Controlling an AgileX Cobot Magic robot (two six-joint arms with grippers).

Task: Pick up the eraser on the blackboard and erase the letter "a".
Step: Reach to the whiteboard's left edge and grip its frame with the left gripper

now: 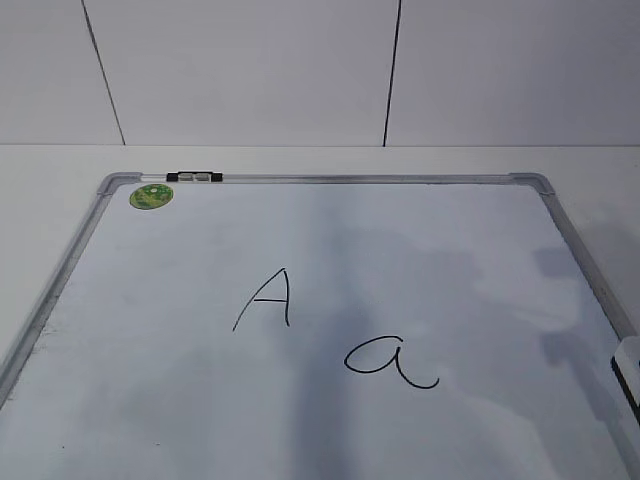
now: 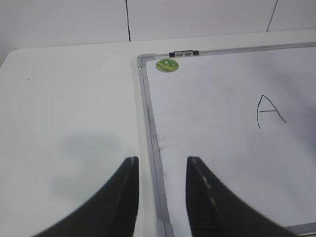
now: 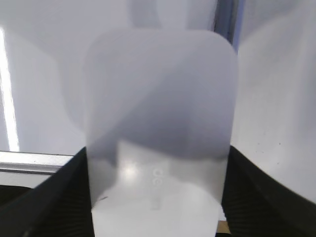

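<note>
The blackboard [image 1: 150,330] lies flat on the table, a white board with a grey frame. The cursive letter "a" [image 1: 385,360] is written right of its middle. The eraser [image 1: 628,365], white with a black underside, shows at the board's right edge, partly cut off. In the right wrist view the eraser [image 3: 158,113] fills the space between the fingers of my right gripper [image 3: 158,153], which press on both its sides. My left gripper [image 2: 162,165] is open and empty over the blackboard's [image 2: 212,128] left frame. Neither gripper shows in the exterior view.
A capital "A" [image 1: 268,297] is written left of the "a"; it also shows in the left wrist view [image 2: 269,109]. A green sticker [image 1: 151,196] and a black-and-silver clip [image 1: 195,177] sit at the board's far left corner. A white wall stands behind the table.
</note>
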